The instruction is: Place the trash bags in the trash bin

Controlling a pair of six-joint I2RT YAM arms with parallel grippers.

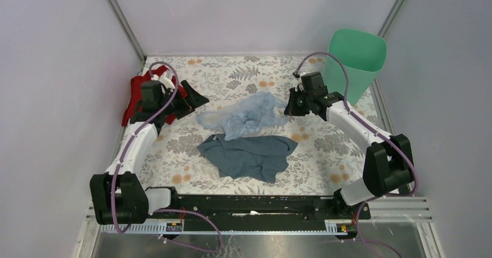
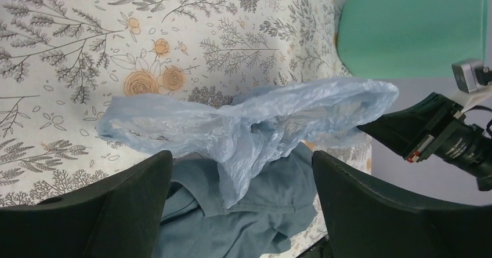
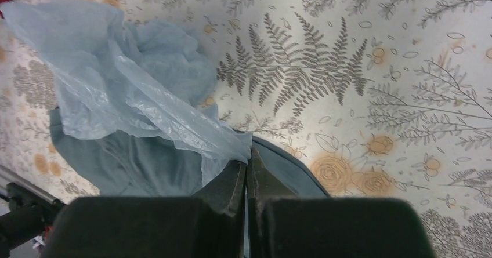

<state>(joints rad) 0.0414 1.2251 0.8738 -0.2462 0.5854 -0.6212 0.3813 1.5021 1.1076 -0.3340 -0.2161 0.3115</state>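
Floral tablecloth (image 1: pixel 232 75) fills the frame between grey walls, and the trash bin (image 1: pixel 355 58) stands at upper right. At centre the trash bag (image 1: pixel 246 114) sprawls, its lower edge overlapping the grey-blue cloth (image 1: pixel 249 156). My right gripper (image 3: pixel 248 164) is pinched tight on one thin corner of film. My left gripper (image 2: pixel 242 165) gapes wide, holding nothing. I worry the film may slip or tear, trail outside the rim, or drag the cloth along.

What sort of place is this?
Likely a robot test booth: pale walls enclose a floral table, two black-and-white robot arms sit at its near edge, with a mint-green plastic wastebasket in one corner.
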